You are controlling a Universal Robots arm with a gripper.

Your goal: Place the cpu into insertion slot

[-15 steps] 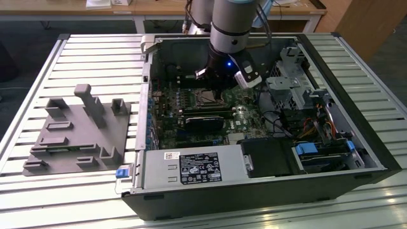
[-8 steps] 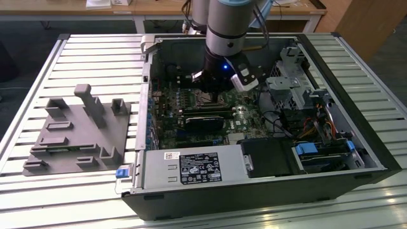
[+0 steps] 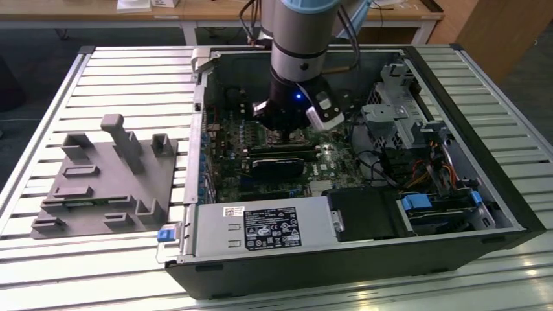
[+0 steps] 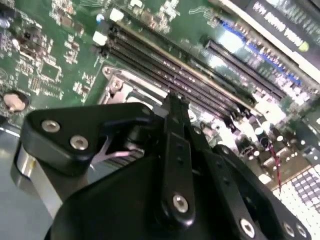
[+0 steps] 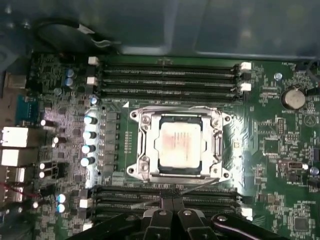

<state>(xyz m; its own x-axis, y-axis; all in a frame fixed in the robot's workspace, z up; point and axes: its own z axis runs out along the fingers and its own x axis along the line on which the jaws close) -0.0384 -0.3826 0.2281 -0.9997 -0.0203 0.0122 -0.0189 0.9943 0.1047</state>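
Fingers (image 5: 172, 220) pressed together, holding nothing | gripper (image 5: 172, 212) partly cut off at frame edge | chip (image 5: 180, 141) sits in socket (image 5: 145, 150) | arm hides socket in exterior view

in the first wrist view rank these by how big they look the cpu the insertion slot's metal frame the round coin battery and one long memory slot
Largest to smallest, as they look:
1. insertion slot's metal frame
2. cpu, sitting inside that frame
3. long memory slot: longest of all but very narrow, so its place against the cpu is unsure
4. round coin battery
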